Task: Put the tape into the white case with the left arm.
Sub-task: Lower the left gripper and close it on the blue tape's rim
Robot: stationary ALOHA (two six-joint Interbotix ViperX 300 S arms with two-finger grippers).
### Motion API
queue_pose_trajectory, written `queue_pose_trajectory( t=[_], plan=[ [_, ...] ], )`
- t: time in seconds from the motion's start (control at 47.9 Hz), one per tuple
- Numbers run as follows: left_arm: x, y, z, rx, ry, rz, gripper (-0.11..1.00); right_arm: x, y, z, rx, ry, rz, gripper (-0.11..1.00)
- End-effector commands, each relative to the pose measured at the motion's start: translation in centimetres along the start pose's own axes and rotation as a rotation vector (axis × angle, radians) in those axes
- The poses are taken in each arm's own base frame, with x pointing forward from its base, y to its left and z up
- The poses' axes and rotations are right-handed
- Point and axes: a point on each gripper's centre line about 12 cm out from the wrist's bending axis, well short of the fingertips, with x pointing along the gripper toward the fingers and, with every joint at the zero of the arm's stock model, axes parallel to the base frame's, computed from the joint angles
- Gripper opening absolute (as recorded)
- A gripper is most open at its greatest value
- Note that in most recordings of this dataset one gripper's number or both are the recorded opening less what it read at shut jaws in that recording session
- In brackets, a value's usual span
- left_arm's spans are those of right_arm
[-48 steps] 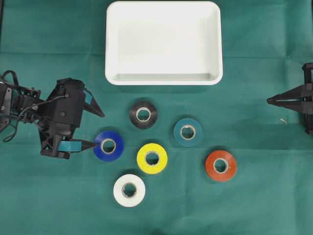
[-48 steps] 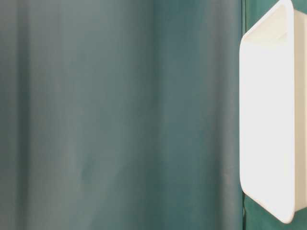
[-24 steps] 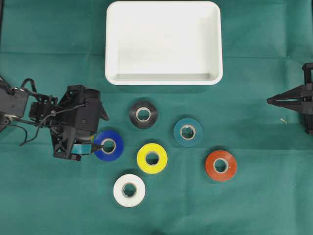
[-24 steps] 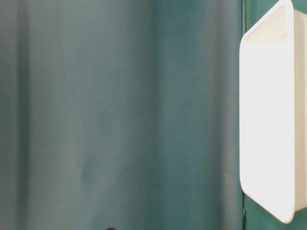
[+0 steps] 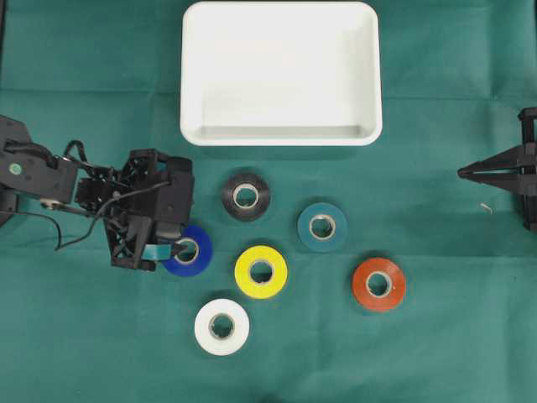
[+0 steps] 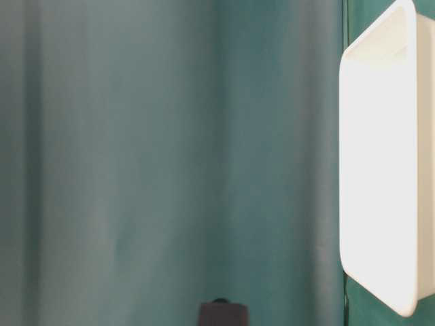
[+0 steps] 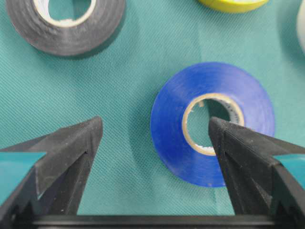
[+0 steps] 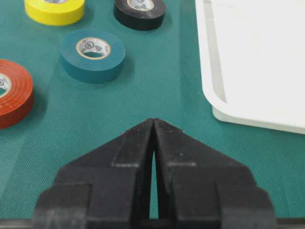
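Note:
The blue tape [image 5: 201, 257] lies flat on the green cloth, left of the other rolls. My left gripper [image 5: 179, 230] with teal strips hangs open over it. In the left wrist view the gripper [image 7: 155, 121] straddles the left wall of the blue tape [image 7: 219, 78]: the right fingertip [image 7: 224, 138] sits over the cardboard core hole, the left fingertip [image 7: 86, 138] over bare cloth beside the roll. The white case [image 5: 277, 67] stands empty at the back centre. My right gripper [image 5: 461, 174] rests shut at the right edge, holding nothing.
Black tape [image 5: 228, 195], teal tape [image 5: 305, 227], yellow tape [image 5: 244, 271], red tape [image 5: 362, 285] and white tape [image 5: 205, 327] lie around the blue one. The case's near rim [image 8: 248, 117] is left of my right gripper [image 8: 153, 119].
The left arm has moved right and its gripper has come down over the blue tape, one fingertip now at the core hole. A dark part has risen into the table-level view. Right arm unmoved.

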Motion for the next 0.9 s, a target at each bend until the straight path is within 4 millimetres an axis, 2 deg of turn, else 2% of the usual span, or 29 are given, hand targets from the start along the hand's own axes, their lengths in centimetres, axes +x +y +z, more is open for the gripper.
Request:
queue_pose_trajectory(
  t=[0.0, 0.438, 0.564, 0.647, 0.814, 0.877],
  plan=[
    [0.2, 0.0, 1.1, -0.004, -0.029, 0.0, 0.98, 0.1, 0.0, 0.5, 0.0, -0.015, -0.001, -0.09],
    [1.6, 0.1, 0.8, 0.001, -0.003, 0.002, 0.97, 0.1, 0.0, 0.6, 0.0, -0.017, -0.001, -0.09],
    [1.6, 0.1, 0.9, -0.003, -0.006, 0.002, 0.93, 0.1, 0.0, 0.5, 0.0, -0.015, -0.001, -0.09],
    [1.6, 0.0, 1.0, 0.0, -0.009, 0.001, 0.79, 0.1, 0.0, 0.5, 0.0, -0.015, -0.001, -0.09],
    [1.6, 0.0, 1.1, -0.001, -0.012, 0.001, 0.3, 0.1, 0.0, 0.5, 0.0, -0.015, -0.001, -0.09],
    [1.6, 0.0, 1.1, -0.001, -0.011, 0.001, 0.25, 0.1, 0.0, 0.6, 0.0, -0.017, -0.001, -0.09]
  ],
)
